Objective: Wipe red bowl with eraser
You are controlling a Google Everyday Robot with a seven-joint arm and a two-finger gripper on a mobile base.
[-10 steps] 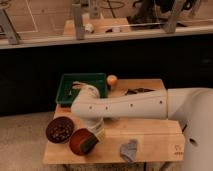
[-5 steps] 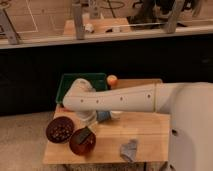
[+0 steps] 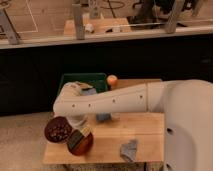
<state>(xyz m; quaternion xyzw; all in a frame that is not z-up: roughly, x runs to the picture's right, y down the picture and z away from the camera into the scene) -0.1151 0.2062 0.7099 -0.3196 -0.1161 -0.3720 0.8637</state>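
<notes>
Red bowl (image 3: 87, 147): front left of your table (image 3: 145, 126), directly beneath the gripper (image 3: 80, 132). Eraser (image 3: 77, 139): tilted inside the bowl, at the gripper's tip; whether it is gripped, you cannot tell. Grey object (image 3: 129, 149): right of the bowl. Dark bowl (image 3: 58, 129): just left. Green tray (image 3: 75, 81), orange object (image 3: 112, 80): table's far edge. Railing (image 3: 115, 34): beyond.

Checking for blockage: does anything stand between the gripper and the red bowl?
Nothing visible does. The gripper is right over the round red bowl, with the dark block eraser at its tip. The dark round dish sits beside it.
</notes>
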